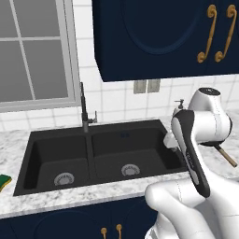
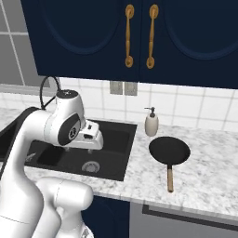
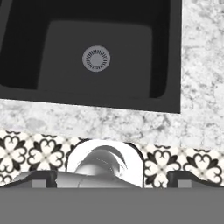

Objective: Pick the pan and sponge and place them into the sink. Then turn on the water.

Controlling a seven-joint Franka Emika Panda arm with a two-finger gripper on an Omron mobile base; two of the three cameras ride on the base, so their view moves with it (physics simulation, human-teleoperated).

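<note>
Navy upper cabinets [image 2: 139, 37] with brass handles [image 2: 128, 36] hang over a white tiled wall, and a window [image 1: 35, 51] sits at the left of the left base view. Below runs a grey-white marble counter [image 2: 209, 162], with matching navy lower cabinet doors [image 1: 70, 224] beneath it.

Set into the counter is the matte black double-basin sink [image 1: 100, 135]; each basin has a round silver drain [image 1: 64, 179] and a divider runs between them. Both basins are bare and dry. The tall dark arched faucet [image 1: 84, 109] stands behind the divider, with no stream coming from it.

The white arm [image 2: 32, 148] rises in front of the sink, its hand held over the right basin near the sink's right edge. The gripper [image 2: 95, 142] points down; in the hand view its two dark fingertips [image 3: 41, 178] stand far apart at the bottom corners (so the pincer is wide open and holds nothing), above the right basin and a patterned floor [image 3: 175, 162].

The pan [image 2: 169, 150], black and round, lies flat on the counter to the right of the sink, well apart from the gripper, its light tan handle [image 2: 170, 179] pointing toward the counter's front edge. A white soap dispenser [image 2: 151, 122] stands just behind it, near the sink's rear right corner.

The sponge [image 1: 4, 181], green over yellow, lies on the counter at the sink's left, by the picture's edge.
</note>
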